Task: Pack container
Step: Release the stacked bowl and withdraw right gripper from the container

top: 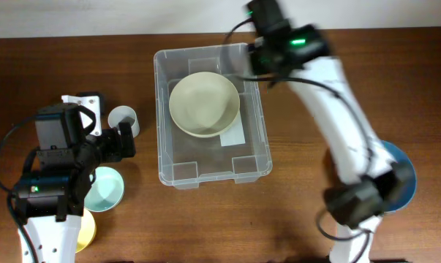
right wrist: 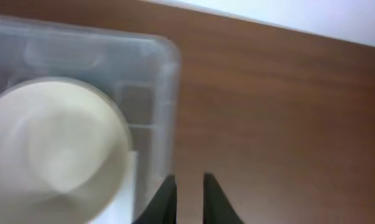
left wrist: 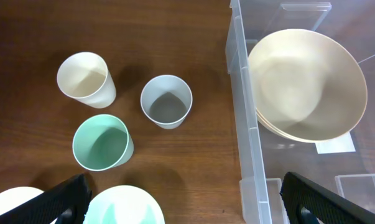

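At nine o'clock the left gripper [left wrist: 184, 202] hangs spread wide over three cups: white [left wrist: 85, 78], grey [left wrist: 166, 101], mint [left wrist: 102, 142]. A mint bowl [top: 105, 187] sits beneath the arm. The container [top: 162, 157] lies at centre, a cream bowl [top: 204, 103] already inside toward twelve o'clock. At one o'clock the right gripper [right wrist: 188, 198] hovers beside the bin's rim, fingers nearly together and holding nothing. Packing seems barely begun; next, the left arm likely must lower onto a cup and pinch its rim.

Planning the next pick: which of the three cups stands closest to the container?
The grey cup; it stands nearest the container wall, with the cream cup and mint cup farther left.
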Robot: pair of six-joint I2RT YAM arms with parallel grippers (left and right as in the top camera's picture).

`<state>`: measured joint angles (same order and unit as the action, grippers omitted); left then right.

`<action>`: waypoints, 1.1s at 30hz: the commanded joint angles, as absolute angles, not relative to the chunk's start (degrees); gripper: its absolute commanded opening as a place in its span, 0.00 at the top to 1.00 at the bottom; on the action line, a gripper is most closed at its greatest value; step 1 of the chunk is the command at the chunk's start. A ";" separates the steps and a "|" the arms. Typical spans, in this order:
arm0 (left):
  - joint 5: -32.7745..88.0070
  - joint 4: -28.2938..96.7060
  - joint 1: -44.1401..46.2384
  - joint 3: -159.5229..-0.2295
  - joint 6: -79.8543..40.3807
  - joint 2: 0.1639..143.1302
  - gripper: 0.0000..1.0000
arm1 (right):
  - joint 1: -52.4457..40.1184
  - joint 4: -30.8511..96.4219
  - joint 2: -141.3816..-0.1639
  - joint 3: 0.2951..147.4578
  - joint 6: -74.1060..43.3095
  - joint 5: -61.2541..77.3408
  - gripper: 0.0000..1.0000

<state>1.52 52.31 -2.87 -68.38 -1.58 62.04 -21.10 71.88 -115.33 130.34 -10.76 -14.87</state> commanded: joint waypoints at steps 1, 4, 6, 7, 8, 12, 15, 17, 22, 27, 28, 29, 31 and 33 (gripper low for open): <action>1.08 52.14 -3.05 -69.67 -2.13 62.13 0.00 | -15.05 78.67 -114.02 130.67 -14.09 -9.69 0.94; 1.08 52.14 -3.05 -69.67 -2.13 62.13 0.00 | -11.70 86.76 -114.54 128.68 -14.09 -4.27 0.96; 1.08 52.12 -3.05 -69.67 -2.13 62.13 0.00 | -10.37 90.50 -114.54 125.14 -14.06 -4.03 0.96; 1.08 52.12 -3.05 -69.67 -2.13 62.13 0.00 | -10.20 90.89 -114.54 123.52 -14.04 -4.03 0.96; 1.08 52.12 -3.05 -69.67 -2.13 62.13 0.00 | -10.20 90.91 -114.54 122.10 -14.02 -3.90 0.96; 1.08 52.12 -3.05 -69.67 -2.13 62.13 0.00 | -10.92 89.52 -114.54 115.18 -13.85 -1.87 0.96; 1.08 52.12 -3.05 -69.67 -2.13 62.13 0.00 | -12.12 87.70 -114.54 109.51 -13.85 -1.61 0.96; 1.08 52.14 -3.05 -69.67 -2.13 62.13 0.00 | -12.97 86.00 -114.54 105.93 -13.80 -0.27 0.96; 1.08 52.12 -3.05 -69.67 -2.13 62.13 0.00 | -15.75 83.72 -114.54 101.21 -9.34 7.55 0.96; 1.08 52.14 -3.05 -69.67 -2.13 62.13 0.00 | -19.88 83.83 -114.52 101.01 -7.29 11.84 0.96; 1.08 52.14 -3.05 -69.67 -2.13 62.13 0.00 | -20.71 83.99 -114.52 101.01 -7.29 11.84 0.96; 1.08 52.14 -3.05 -69.67 -2.13 62.13 0.00 | -21.50 83.99 -114.54 101.01 -7.29 11.84 0.96; 1.08 52.14 -3.05 -69.67 -2.13 62.13 0.00 | -22.50 83.94 -114.52 101.01 -7.31 11.84 0.96; 1.08 52.14 -3.05 -69.67 -2.13 62.13 0.00 | -22.87 83.92 -114.52 101.01 -7.31 11.84 0.96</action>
<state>1.50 52.29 -2.87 -68.38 -1.58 62.04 -22.04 83.90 -114.43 101.32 -8.29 9.96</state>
